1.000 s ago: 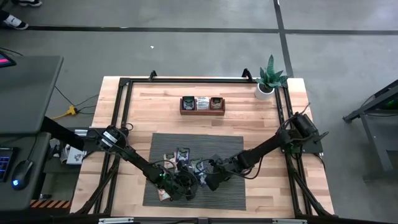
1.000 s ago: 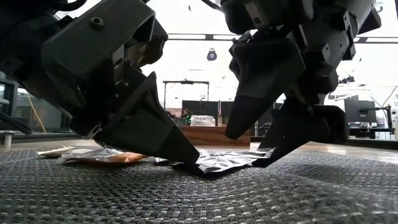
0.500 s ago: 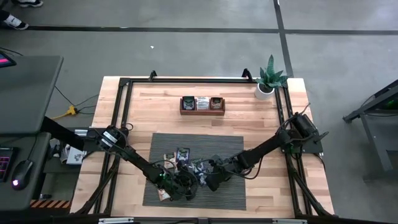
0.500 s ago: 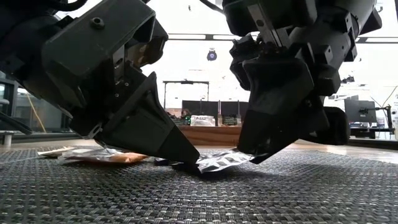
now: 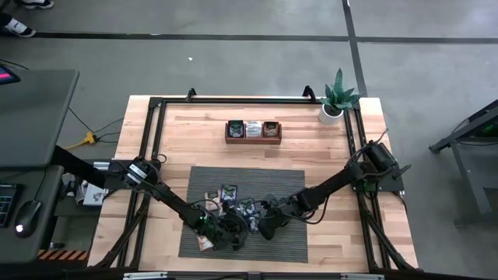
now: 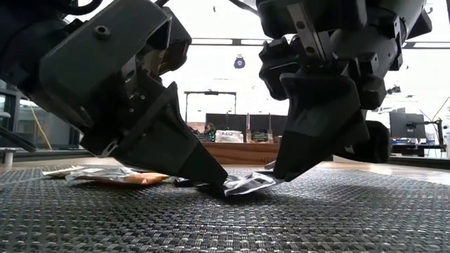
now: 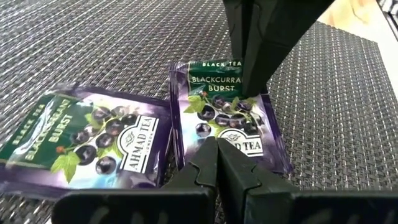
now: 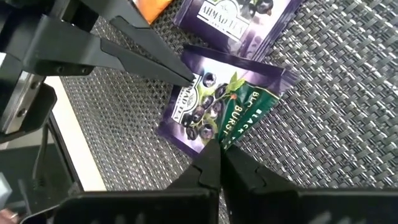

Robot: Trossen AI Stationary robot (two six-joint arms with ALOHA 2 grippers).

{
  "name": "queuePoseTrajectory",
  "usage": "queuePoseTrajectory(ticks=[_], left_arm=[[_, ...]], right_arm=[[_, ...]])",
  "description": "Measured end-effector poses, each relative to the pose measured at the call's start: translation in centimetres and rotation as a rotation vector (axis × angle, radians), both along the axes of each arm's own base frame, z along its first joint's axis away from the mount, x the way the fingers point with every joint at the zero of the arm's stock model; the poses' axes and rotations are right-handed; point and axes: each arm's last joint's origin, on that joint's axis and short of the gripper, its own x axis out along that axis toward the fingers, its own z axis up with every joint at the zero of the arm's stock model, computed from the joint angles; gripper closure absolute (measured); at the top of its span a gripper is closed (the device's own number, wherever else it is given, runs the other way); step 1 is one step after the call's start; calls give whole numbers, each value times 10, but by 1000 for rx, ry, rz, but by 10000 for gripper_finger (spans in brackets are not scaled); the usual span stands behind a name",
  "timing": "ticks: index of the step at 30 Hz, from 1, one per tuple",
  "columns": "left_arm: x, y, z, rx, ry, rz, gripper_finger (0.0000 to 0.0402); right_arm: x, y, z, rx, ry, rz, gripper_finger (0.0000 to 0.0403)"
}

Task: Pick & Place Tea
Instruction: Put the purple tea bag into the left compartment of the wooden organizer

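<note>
Since a second ago we see the right end effector (image 6: 281, 174) has closed its fingers; before, they stood wide apart above the sachet. Now they are pinched on the far edge of a purple blackcurrant sachet (image 8: 214, 106) that lies on the grey woven mat (image 5: 288, 183). In the low view that edge is lifted a little off the mat, while the left end effector (image 6: 223, 184), its fingers shut together with nothing between them, presses its tip down on the sachet's near edge. In the left wrist view we count two blackcurrant sachets side by side: the pinned one (image 7: 227, 118) and a second (image 7: 87, 143) just beside it, lying flat. In the right wrist view an orange sachet (image 8: 152, 6) shows at the frame's edge near the second one. From above, we see a small cluster of sachets on the mat around both end effectors, too small to count. A wooden tray (image 5: 253, 131) with three compartments stands on the table (image 5: 327, 155) beyond the mat, and one potted plant (image 5: 336, 97) at a far corner.
</note>
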Motion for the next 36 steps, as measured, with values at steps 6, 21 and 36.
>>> queuePoseTrajectory(ticks=[6,21,36], left_arm=[[-2,-3,17,32,-12,-76,401],[-30,-13,31,197,-71,45,401],[-119,20,16,45,-250,292,401]], right_arm=[[-1,0,-1,-12,6,3,402],[-1,2,4,-54,17,98,403],[15,-23,90,-492,239,389,403]])
